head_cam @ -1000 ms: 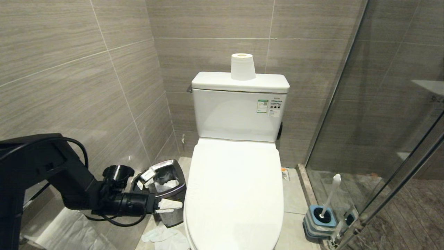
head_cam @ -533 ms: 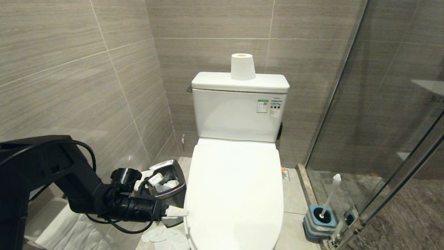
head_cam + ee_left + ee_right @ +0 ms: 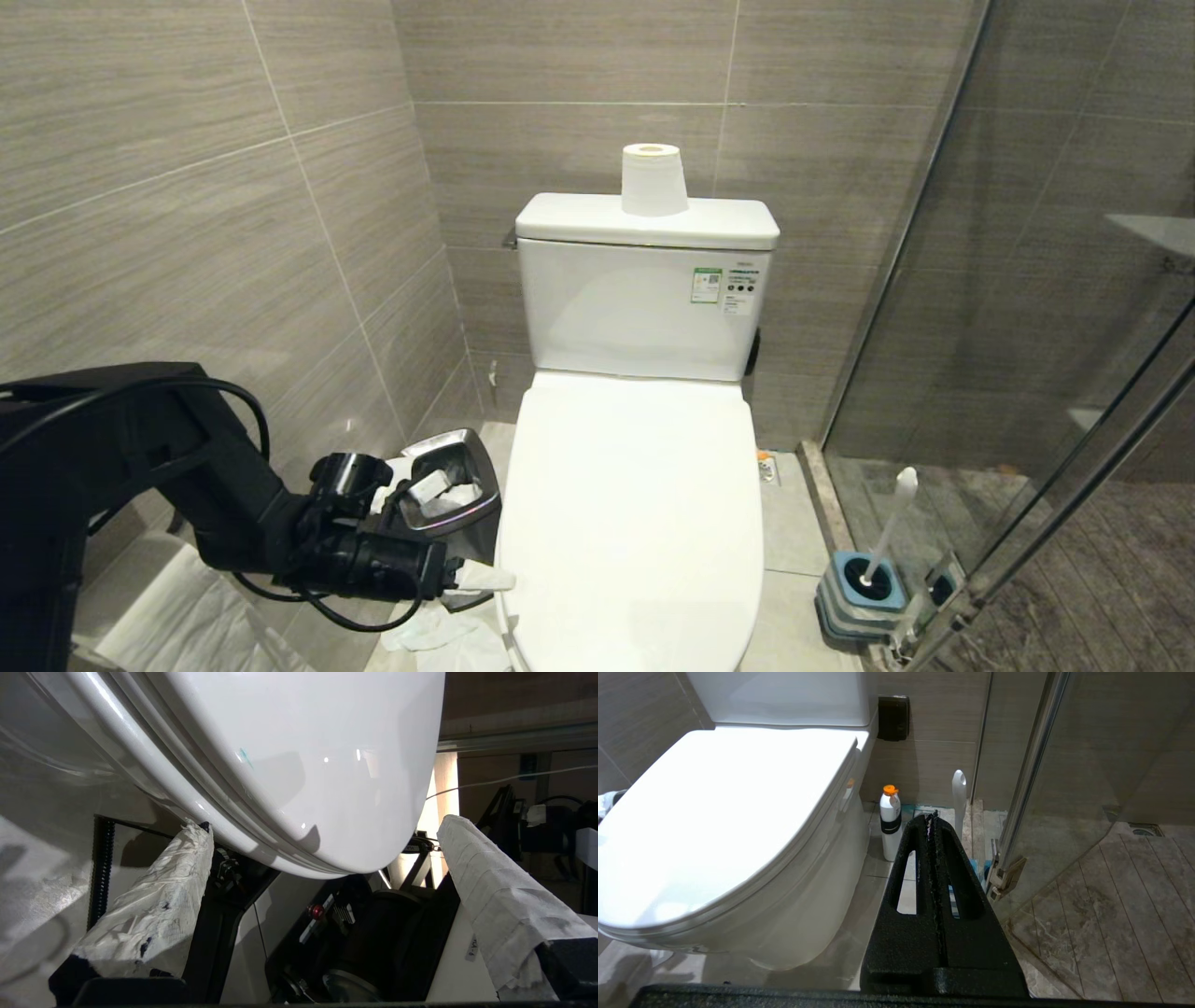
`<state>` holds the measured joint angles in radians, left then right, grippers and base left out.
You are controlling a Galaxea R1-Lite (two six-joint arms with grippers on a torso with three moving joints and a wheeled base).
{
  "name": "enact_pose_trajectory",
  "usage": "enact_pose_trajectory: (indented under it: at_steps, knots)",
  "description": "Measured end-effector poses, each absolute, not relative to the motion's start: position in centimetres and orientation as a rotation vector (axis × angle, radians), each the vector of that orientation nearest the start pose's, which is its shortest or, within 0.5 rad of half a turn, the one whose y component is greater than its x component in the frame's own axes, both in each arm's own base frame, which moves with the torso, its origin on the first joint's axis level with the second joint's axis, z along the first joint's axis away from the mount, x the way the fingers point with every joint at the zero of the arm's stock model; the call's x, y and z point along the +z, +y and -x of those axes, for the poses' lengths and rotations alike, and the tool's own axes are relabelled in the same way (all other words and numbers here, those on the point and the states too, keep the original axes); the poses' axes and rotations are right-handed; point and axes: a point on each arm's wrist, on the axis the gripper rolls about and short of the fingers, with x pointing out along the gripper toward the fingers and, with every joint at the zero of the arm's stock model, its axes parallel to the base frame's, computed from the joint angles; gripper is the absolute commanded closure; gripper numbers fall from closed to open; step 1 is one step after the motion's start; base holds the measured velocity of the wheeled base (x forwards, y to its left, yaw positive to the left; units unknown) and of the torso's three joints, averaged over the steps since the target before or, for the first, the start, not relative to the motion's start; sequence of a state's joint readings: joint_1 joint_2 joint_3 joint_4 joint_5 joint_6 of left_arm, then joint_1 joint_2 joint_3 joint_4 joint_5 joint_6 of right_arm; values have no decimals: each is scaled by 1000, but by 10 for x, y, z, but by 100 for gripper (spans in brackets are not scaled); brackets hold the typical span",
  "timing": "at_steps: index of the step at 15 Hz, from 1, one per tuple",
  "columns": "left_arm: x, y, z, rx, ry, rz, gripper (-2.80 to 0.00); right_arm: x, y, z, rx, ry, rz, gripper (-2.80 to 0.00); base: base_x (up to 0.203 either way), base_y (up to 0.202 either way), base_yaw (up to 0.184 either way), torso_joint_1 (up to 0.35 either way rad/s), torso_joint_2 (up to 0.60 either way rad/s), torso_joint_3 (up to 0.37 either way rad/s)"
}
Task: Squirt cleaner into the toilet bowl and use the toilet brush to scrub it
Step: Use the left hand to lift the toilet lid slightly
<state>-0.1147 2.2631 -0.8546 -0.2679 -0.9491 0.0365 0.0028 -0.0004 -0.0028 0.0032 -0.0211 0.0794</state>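
Grey wall tiles and a pale tiled floor enclosed the scene. Nearest, the left gripper (image 3: 485, 581) was held low at the left front edge of the toilet bowl (image 3: 635, 523), its paper-wrapped fingers (image 3: 154, 905) spread wide around the closed lid's rim, nothing pinched. A teal cleaner smear (image 3: 244, 757) was seen on the lid. The right gripper (image 3: 931, 821) was pressed together, empty, beside the bowl's right side. Behind it, the toilet brush (image 3: 887, 523) stood in its blue holder (image 3: 864, 588) by the glass door, bristles hidden. An orange-capped bottle (image 3: 890, 821) stood farther back; the waste bin (image 3: 448, 495) was partly hidden by the left arm.
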Motion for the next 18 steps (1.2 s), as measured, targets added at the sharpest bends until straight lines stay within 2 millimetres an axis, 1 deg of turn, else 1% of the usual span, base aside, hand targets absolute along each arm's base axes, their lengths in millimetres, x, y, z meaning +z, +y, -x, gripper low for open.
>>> enact_pose_trajectory:
  at_steps: [2,4,6,11,18]
  knots:
    - [-7,-44,-331,-961,1033,485,-280,76,-1,23,-19,-1,-79,0,0,0,0,0,0,0]
    - [-4,-32,-328,-956,1018,520,-280,76,-1,23,-19,-1,-79,0,0,0,0,0,0,0]
    - [-4,-28,-324,-948,1015,515,-280,76,-1,23,-19,-1,-79,0,0,0,0,0,0,0]
    - [-5,-30,-312,-959,1038,526,-280,76,-1,23,-18,-1,-79,0,0,0,0,0,0,0]
    - [0,-34,-314,-972,995,505,-280,76,-1,23,-18,-1,-79,0,0,0,0,0,0,0]
